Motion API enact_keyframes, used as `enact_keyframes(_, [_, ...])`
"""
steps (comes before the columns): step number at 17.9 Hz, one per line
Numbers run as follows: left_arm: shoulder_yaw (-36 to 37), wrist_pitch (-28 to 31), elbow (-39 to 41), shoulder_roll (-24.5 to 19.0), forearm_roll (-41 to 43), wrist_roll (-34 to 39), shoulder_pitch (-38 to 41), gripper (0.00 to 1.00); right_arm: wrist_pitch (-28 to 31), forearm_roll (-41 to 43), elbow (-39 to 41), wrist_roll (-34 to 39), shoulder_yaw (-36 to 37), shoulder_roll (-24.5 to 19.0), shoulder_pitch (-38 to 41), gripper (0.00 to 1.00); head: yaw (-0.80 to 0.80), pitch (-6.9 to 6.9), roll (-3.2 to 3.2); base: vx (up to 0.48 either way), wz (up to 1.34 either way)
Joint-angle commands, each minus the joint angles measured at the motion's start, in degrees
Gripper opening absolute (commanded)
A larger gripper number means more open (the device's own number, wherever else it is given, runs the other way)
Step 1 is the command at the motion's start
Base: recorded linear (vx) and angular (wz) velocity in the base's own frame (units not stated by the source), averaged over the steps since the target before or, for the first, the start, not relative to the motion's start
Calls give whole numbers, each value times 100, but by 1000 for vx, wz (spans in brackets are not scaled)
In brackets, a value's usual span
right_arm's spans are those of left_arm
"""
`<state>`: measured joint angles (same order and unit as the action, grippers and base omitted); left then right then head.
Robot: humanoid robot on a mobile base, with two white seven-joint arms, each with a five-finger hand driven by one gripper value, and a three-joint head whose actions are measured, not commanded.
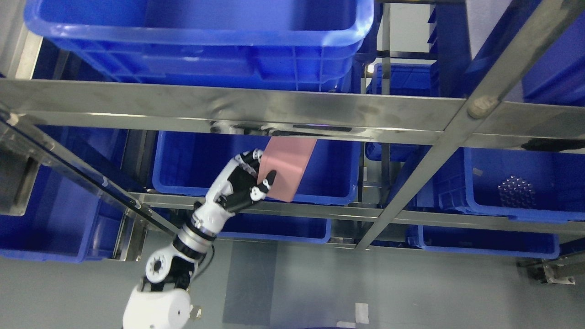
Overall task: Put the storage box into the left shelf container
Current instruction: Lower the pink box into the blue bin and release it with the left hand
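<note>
Head view showed the left hand clamped on the lower left edge of the pink storage box, thumb across its face. The box stood tilted, long axis rising toward the steel shelf rail, just over the front rim of the blue shelf container behind it. Judging by that, the box had yet to travel inward and down past the rim.

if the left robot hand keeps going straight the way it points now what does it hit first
The left robot hand, shut on the pink storage box, points up and right into the shelf. The box's top edge would probably meet the steel shelf rail first, since it already sits right under it, though depth is unclear.
</note>
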<state>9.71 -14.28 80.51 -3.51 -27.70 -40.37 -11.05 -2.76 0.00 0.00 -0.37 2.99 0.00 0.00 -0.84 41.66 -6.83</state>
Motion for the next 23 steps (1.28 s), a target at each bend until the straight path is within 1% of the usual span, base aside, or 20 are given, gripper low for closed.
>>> enact_keyframes(1, [-312, -48, -2028, -62, 1437, -84, -1336, 6, -5, 123, 100, 19, 0, 100, -27, 100, 0, 0, 0, 59, -152])
enact_keyframes(3, [-338, -328, -2310, -36, 2790, -487, -1540, 6, -14, 123, 100, 28, 0, 100, -27, 100, 0, 0, 0, 38, -102])
enact_keyframes(7, [-373, -1110, -2689, 43, 4900, -559, -1699, 8, -5, 123, 100, 19, 0, 100, -27, 100, 0, 0, 0, 20, -51])
enact_keyframes(9, [-461, -1305, -2689, 87, 5264, -551, -1699, 9, -5, 123, 100, 19, 0, 100, -27, 100, 0, 0, 0, 0, 0])
enact_keyframes(10, [-522, -1332, -2689, 140, 5301, -542, -1716, 10, -14, 123, 100, 28, 0, 100, -27, 100, 0, 0, 0, 0, 0])
enact_keyframes(11, [-575, -1341, -2689, 175, 5310, -516, -1751, 16, -5, 123, 100, 28, 0, 100, -27, 100, 0, 0, 0, 0, 0])
enact_keyframes(12, [-610, -1349, -2681, 193, 5310, -507, -1760, 34, -5, 123, 100, 19, 0, 100, -27, 100, 0, 0, 0, 0, 0])
enact_keyframes(13, [-619, -1367, -2654, 210, 5310, -489, -1778, 55, -5, 123, 100, 19, 0, 100, -27, 100, 0, 0, 0, 0, 0])
enact_keyframes(14, [-646, -1384, -2628, 219, 5275, -489, -1778, 61, -14, 123, 100, 19, 0, 100, -27, 100, 0, 0, 0, 0, 0])
enact_keyframes(15, [-750, -1385, -2584, 245, 5257, -489, -1787, 69, -5, 123, 100, 19, 0, 100, -27, 100, 0, 0, 0, 0, 0])
enact_keyframes(16, [-856, -1385, -2514, 251, 5248, -489, -1787, 75, -5, 123, 100, 28, 0, 100, -27, 100, 0, 0, 0, 0, 0])
enact_keyframes(17, [-1048, -1419, -2340, 251, 5231, -489, -1787, 80, -5, 123, 100, 28, 0, 100, -27, 100, 0, 0, 0, 0, 0])
enact_keyframes(19, [-1322, -1429, -1988, 251, 4987, -350, -1778, 82, -5, 123, 100, 19, 0, 100, -27, 100, 0, 0, 0, 0, 0])
enact_keyframes(21, [-1305, -1350, -1759, 251, 4145, 491, -1655, 83, -14, 123, 100, 19, 0, 100, -27, 100, 0, 0, 0, 0, 0])
enact_keyframes(22, [-1262, -1219, -1723, 251, 3506, 1061, -1550, 83, -5, 123, 100, 28, 0, 100, -27, 100, 0, 0, 0, 0, 0])
enact_keyframes(23, [-1218, -1131, -1714, 251, 3029, 1310, -1462, 83, -5, 123, 100, 19, 0, 100, -27, 100, 0, 0, 0, 0, 0])
